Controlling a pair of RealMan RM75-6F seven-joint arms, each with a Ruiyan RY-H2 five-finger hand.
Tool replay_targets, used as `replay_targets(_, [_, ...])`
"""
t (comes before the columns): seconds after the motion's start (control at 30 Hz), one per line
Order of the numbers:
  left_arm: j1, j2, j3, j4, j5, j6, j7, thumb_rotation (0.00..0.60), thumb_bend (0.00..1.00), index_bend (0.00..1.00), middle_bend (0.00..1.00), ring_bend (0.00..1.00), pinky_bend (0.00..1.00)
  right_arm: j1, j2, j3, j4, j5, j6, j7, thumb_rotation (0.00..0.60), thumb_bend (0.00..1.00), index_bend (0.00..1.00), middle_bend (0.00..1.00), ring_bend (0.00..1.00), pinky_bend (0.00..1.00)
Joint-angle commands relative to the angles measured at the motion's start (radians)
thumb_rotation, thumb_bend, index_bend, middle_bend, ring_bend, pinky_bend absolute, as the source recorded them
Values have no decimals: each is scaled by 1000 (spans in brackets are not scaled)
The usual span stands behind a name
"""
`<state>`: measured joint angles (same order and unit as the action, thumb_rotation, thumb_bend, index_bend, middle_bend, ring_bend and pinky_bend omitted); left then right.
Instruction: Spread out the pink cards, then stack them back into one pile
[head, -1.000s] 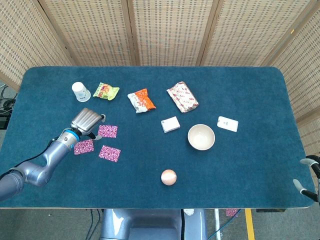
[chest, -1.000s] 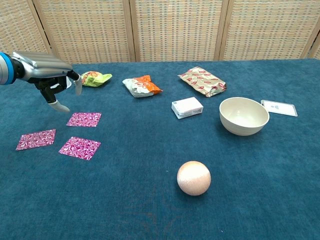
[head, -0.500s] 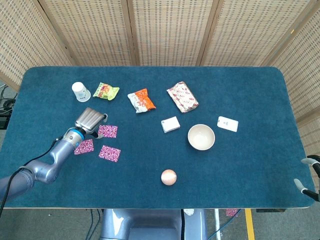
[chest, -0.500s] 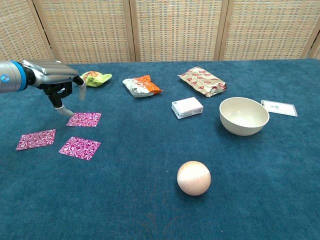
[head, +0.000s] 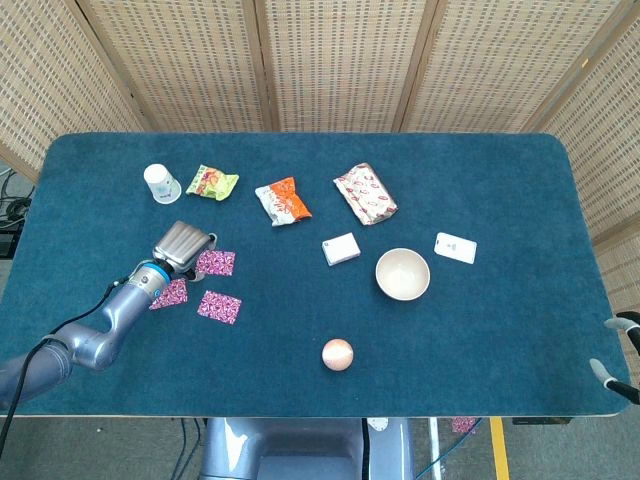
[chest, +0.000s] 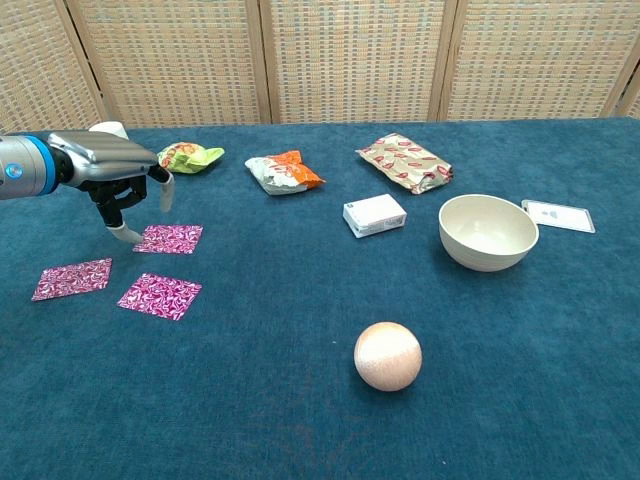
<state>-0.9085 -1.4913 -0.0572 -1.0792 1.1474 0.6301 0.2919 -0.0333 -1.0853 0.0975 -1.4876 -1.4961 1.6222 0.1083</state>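
Three pink patterned cards lie apart on the blue table at the left: a far one (chest: 168, 238) (head: 216, 263), a left one (chest: 72, 279) (head: 170, 293) and a near one (chest: 159, 296) (head: 219, 306). My left hand (chest: 115, 170) (head: 183, 245) hovers just behind and left of the far card. Its fingers point down and apart, one fingertip (chest: 126, 235) close to that card's left edge, and it holds nothing. Only the fingertips of my right hand (head: 612, 350) show, off the table's near right corner; they are spread and empty.
A paper cup (head: 160, 183), a green snack bag (head: 212, 182), an orange bag (head: 283, 200) and a red-patterned packet (head: 364, 194) line the back. A white box (head: 341, 248), a bowl (head: 402, 273), a white card (head: 455, 247) and a ball (head: 337, 354) lie further right.
My left hand has come down and moved slightly toward the far pink card. The three cards lie where they were. The right hand has barely moved.
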Motion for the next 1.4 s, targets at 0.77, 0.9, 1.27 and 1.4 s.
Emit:
replay_targets(0.77, [-23, -101, -14, 136, -40, -69, -1, 516, 210, 379, 812, 792, 678, -10, 0, 3, 13, 13, 3, 8, 600, 234, 348, 319, 162, 139])
replay_targets(0.9, [-24, -107, -16, 144, -42, -73, 0, 519, 211, 379, 812, 792, 678, -10, 0, 4, 15, 14, 2, 9, 600, 234, 348, 319, 162, 139])
replay_targets(1.27, [-28, -119, -16, 156, -54, -84, 15, 517, 211, 370, 812, 792, 678, -9, 1, 8, 18, 21, -3, 13, 600, 234, 348, 319, 162, 139])
replay_targets(1.4, [-29, -123, -16, 157, -56, -82, 20, 518, 211, 369, 812, 792, 678, -11, 1, 7, 20, 21, -2, 15, 600, 234, 348, 319, 161, 139])
